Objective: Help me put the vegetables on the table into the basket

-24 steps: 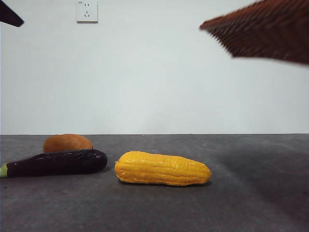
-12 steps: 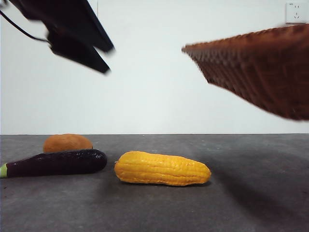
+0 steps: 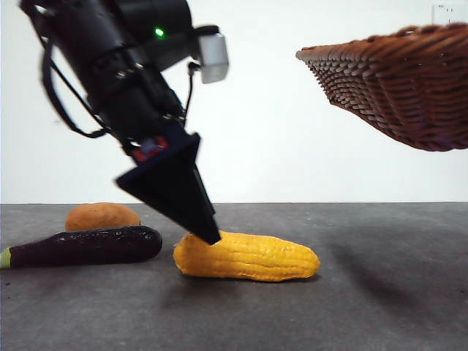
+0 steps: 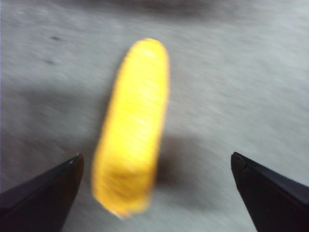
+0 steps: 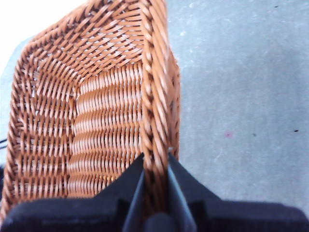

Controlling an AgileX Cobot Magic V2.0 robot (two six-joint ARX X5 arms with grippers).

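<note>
Left gripper (image 3: pixel 208 235): fingers' tip at the corn cob (image 3: pixel 248 256)
Basket (image 3: pixel 395 80): held aloft, tilted
Eggplant (image 3: pixel 84 246), potato (image 3: pixel 102 216): on the tabletop (image 3: pixel 365 307)

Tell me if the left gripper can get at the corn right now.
Probably yes: the left gripper is open right over the corn, its jaws set wider than the cob, with only bare table around it.

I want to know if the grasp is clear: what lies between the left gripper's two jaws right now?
The corn cob lies between the wide-open jaws of the left gripper, nearer one jaw, with bare table around it. The left wrist view shows this.
</note>
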